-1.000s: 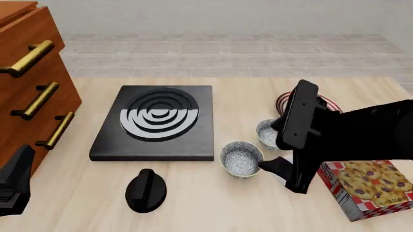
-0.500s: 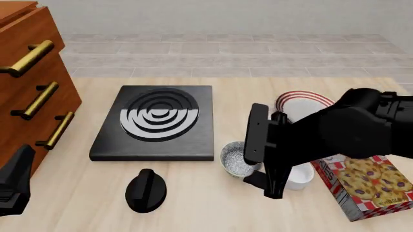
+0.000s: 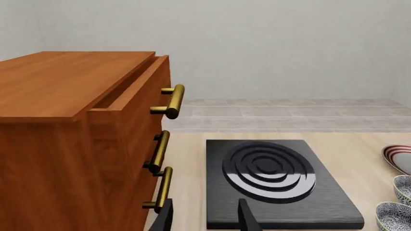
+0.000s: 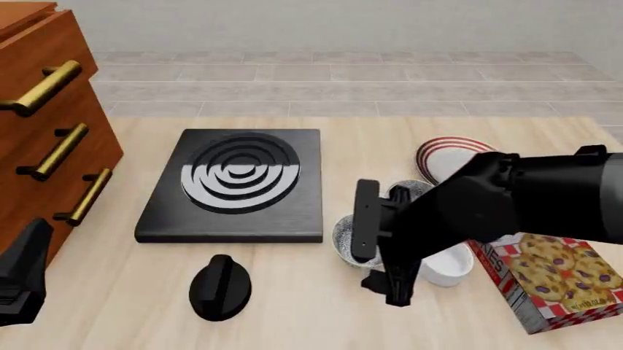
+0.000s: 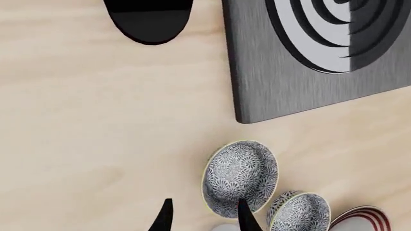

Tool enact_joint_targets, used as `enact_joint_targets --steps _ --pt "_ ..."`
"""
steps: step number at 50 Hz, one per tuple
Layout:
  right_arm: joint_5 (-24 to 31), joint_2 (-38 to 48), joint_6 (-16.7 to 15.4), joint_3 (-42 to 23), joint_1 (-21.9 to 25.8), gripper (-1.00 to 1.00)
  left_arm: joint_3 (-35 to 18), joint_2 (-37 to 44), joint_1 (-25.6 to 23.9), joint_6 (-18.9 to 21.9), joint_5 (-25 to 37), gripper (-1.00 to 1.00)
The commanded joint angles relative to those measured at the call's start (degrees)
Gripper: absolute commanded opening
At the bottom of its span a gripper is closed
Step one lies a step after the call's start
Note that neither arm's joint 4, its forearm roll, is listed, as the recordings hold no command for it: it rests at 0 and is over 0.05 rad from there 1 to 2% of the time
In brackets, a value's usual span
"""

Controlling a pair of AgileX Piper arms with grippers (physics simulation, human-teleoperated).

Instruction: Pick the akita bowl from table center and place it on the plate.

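Observation:
The akita bowl [image 4: 341, 235], speckled grey-white inside, sits on the table just off the stove's near right corner, half covered by my right arm. My right gripper [image 4: 378, 249] is open, hanging over the bowl's right side. In the right wrist view one fingertip [image 5: 245, 217] overlaps the rim of the bowl [image 5: 240, 175], the other lies over bare table. A second identical bowl [image 4: 410, 190] stands behind it, toward the red-striped plate [image 4: 450, 151]. My left gripper [image 3: 205, 219] is open and holds nothing, low at the table's near left [image 4: 23, 275].
A black stove plate [image 4: 233, 184] lies left of centre, with a black knob [image 4: 219, 286] in front of it. A wooden drawer cabinet [image 4: 49, 124] stands at the left. A white ramekin [image 4: 451, 267] and a cookie box [image 4: 556, 281] sit at the right.
My right arm has swung left and down from above the plate side to the nearer bowl, now covering part of it. The left arm has not moved.

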Motion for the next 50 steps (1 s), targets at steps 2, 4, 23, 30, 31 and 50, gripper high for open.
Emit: enact_joint_targets --steps 2,4,23,30,31,50 --pt "-1.0 3.4 -0.8 -0.2 0.0 1.00 0.0 0.0 0.0 0.0 0.0 1.00" --pt "-1.0 3.6 -0.7 -0.3 0.1 1.00 0.0 0.0 0.0 0.0 0.0 1.00" --pt "-2.7 8.2 0.1 -1.3 0.5 1.00 0.0 0.0 0.0 0.0 0.0 1.00" --pt "-3.4 9.1 0.5 -1.0 0.3 1.00 0.0 0.0 0.0 0.0 0.0 1.00" --pt "-3.6 9.3 0.5 -1.0 0.1 1.00 0.0 0.0 0.0 0.0 0.0 1.00" --pt "-5.1 10.6 0.8 0.1 -1.8 1.00 0.0 0.0 0.0 0.0 0.0 1.00"
